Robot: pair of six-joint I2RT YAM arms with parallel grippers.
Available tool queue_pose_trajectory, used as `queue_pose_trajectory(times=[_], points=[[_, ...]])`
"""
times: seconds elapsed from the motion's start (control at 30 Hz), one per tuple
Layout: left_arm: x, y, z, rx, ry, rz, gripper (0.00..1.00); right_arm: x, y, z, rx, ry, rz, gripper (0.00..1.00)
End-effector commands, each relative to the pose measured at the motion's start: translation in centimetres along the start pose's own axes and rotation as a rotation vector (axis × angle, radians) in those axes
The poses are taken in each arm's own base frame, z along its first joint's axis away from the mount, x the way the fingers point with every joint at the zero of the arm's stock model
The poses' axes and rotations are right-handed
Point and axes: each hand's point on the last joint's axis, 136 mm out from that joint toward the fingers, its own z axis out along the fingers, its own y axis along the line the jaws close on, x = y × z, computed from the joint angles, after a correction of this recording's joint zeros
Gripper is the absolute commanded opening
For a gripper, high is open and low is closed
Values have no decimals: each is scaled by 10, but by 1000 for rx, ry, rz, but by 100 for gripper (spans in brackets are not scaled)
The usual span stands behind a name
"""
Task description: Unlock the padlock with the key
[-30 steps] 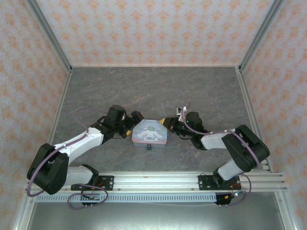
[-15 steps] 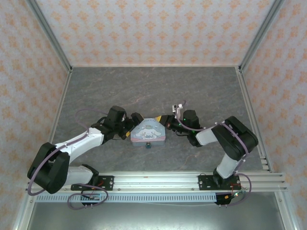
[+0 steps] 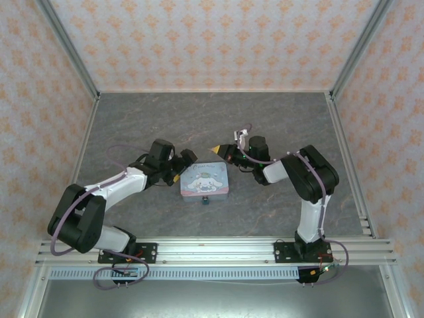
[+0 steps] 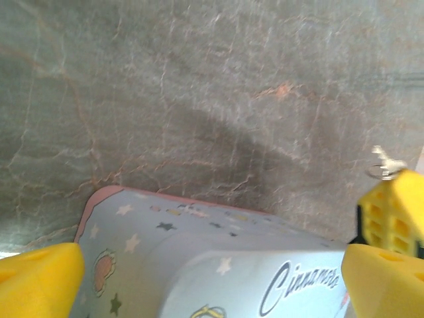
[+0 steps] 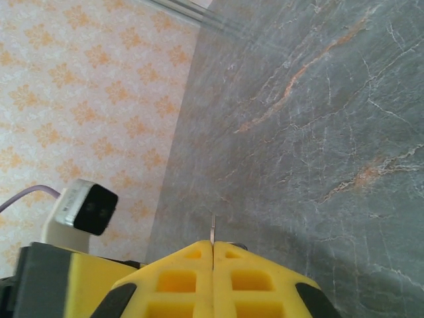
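The padlock [image 3: 206, 201], tiny and dark teal, hangs at the near edge of the pale blue cartoon tin [image 3: 205, 179]. My left gripper [image 3: 183, 168] is open and straddles the tin's left end. In the left wrist view the left gripper [image 4: 212, 278] has its yellow fingers [image 4: 36, 278] on either side of the tin's lid [image 4: 199, 252]. My right gripper [image 3: 218, 150] hovers just beyond the tin's far edge. It is shut on the key [image 5: 212, 228], whose thin silver blade sticks out between the yellow pads [image 5: 179, 278]. The key's ring [image 4: 384, 169] also shows above the right gripper's yellow finger [image 4: 394, 212].
The grey marbled table [image 3: 199, 119] is walled by orange-patterned panels [image 3: 212, 40] at the back and both sides. The aluminium rail [image 3: 212, 248] carrying the arm bases runs along the near edge. The left wrist's camera [image 5: 86, 209] sits close beside the right gripper.
My right gripper has moved from the tin's right corner to beyond its far edge, still holding the key. The tin has turned slightly between the left gripper's fingers.
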Motion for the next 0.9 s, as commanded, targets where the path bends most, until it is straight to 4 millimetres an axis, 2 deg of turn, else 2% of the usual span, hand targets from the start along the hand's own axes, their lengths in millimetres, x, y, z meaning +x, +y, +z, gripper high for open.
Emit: queue_pose_trajectory(times=[0.0,0.13,0.23,0.37,0.43,0.5,0.6,0.7,0.8,0.87], points=[[-15,-8,-7,-7,-41,42,100,-3,11,3,-48,19,-42,0],[-24,-5,-24,-53,-86,97,100,-17,19,-14,-32,-29,-75,0],[-27,-7,-43,-80,-118,179,100,-19,24,-29,13,-37,-114,0],[-15,-19,-71,-58,-119,338,100,-13,29,-50,65,-48,-151,0],[2,-31,-84,-34,-106,458,100,-10,29,-60,94,-59,-159,0],[27,-45,-94,-2,-73,579,100,-10,28,-71,131,-76,-164,0],[72,-70,-101,117,22,678,97,-15,29,-89,188,-116,-181,0],[114,-85,-100,189,112,746,95,-21,34,-107,274,-140,-241,0],[142,-85,-89,157,170,795,94,-26,43,-123,331,-162,-295,0],[147,-78,-81,112,169,786,94,-30,44,-133,348,-182,-296,0]])
